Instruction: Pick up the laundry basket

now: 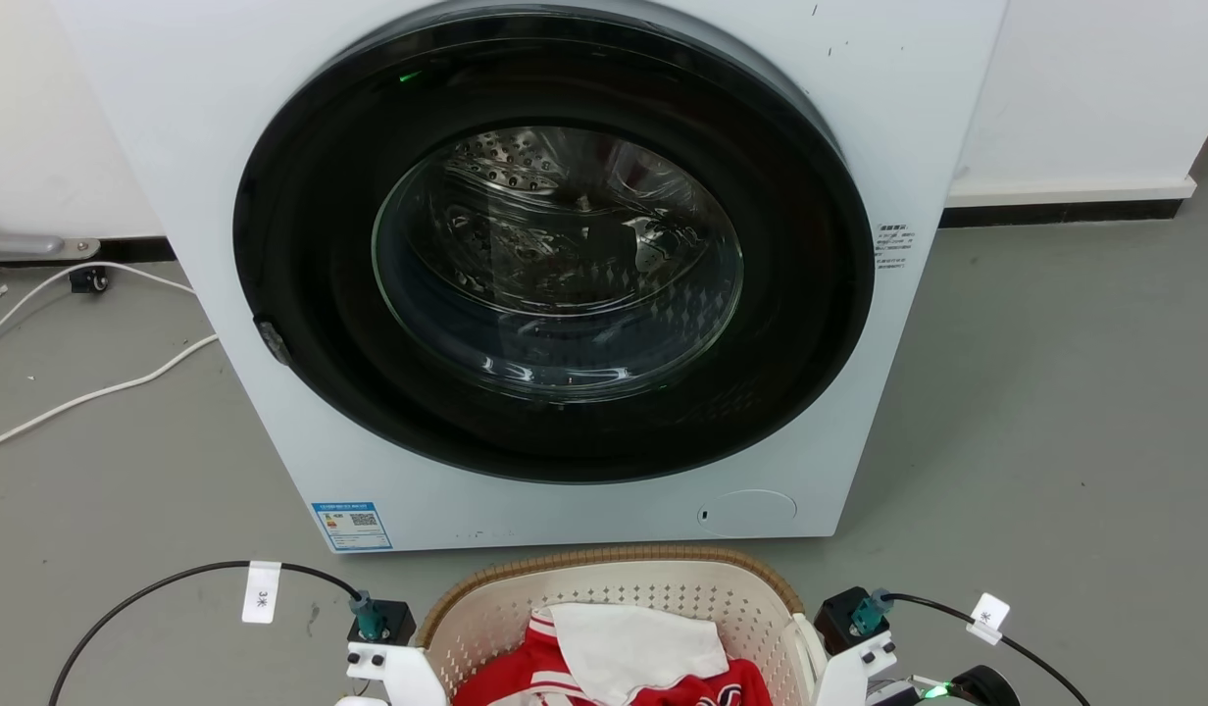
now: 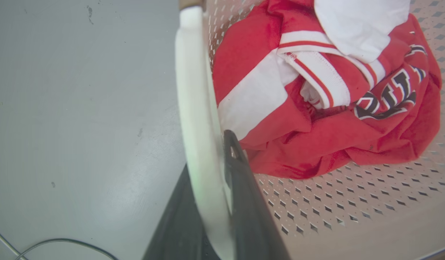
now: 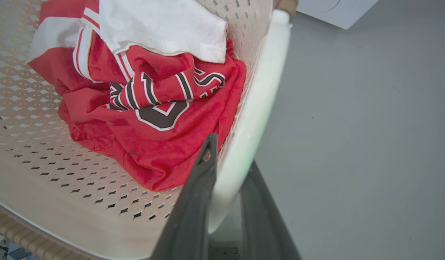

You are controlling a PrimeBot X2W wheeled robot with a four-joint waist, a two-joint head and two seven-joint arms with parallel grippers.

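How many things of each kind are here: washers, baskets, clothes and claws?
1 washer
1 basket
2 clothes: red jersey, white cloth
2 claws: left claw, right claw, each closed on a basket handle
Total: 6

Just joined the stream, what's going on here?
The robot has both grippers on the basket, which sits in front of the washer. The left gripper is clamped on the left handle, the right gripper on the right handle. A red jersey and a white cloth lie inside. Whether the basket is off the floor yet can't be told.
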